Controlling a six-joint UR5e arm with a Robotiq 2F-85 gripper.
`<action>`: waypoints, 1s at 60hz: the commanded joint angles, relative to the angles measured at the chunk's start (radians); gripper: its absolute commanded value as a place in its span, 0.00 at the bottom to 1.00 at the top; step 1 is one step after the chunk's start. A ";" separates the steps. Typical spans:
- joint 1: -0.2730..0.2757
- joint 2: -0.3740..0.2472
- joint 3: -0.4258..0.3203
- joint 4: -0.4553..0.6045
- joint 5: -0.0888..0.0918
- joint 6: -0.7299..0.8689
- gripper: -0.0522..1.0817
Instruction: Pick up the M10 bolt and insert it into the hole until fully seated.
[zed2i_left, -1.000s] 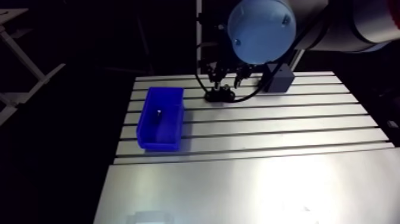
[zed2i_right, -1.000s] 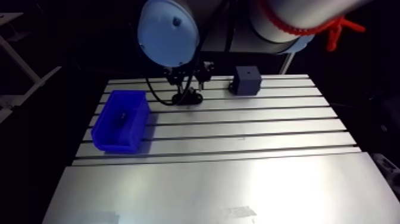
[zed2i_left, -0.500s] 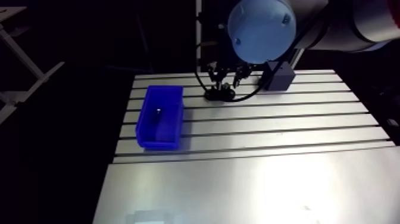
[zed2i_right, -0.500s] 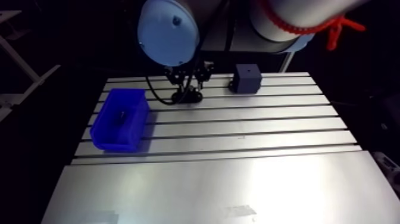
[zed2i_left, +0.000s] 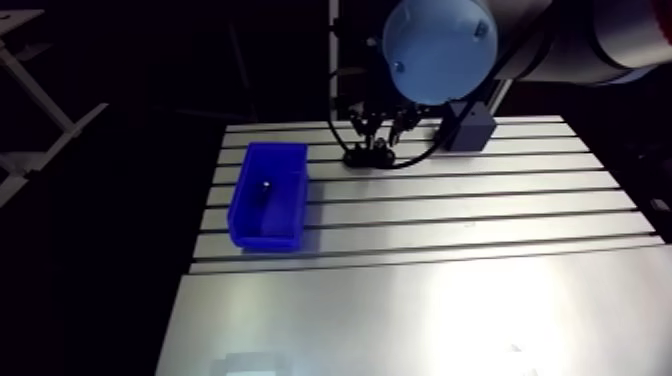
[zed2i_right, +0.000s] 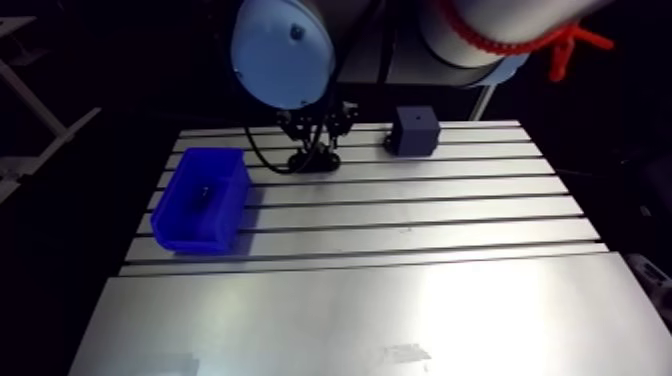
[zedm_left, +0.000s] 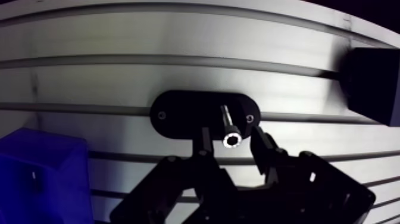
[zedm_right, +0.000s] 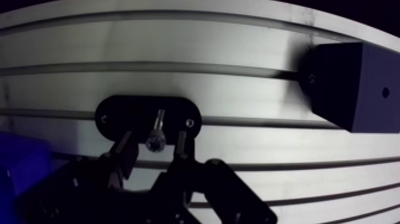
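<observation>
No text, label, brand, number or sign can be read in the arm view or the wrist view. The blue bin (zed2i_left: 268, 208), the black oval plate (zedm_left: 178, 113), the dark block (zedm_right: 345, 83) and the slotted table (zed2i_left: 450, 300) show plain surfaces only. A pale patch (zed2i_right: 405, 352) on the table's near part is too blurred to read.

Arm view nudged slightly — camera moved, end effector (zedm_left: 231, 133) seemingly at about the same height over black plate (zedm_left: 178, 113)
</observation>
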 joint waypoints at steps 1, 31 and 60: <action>0.000 0.001 -0.002 0.000 0.001 0.001 0.54; 0.000 0.001 -0.002 0.000 0.002 0.005 0.63; -0.003 0.000 0.003 0.000 0.002 0.000 0.68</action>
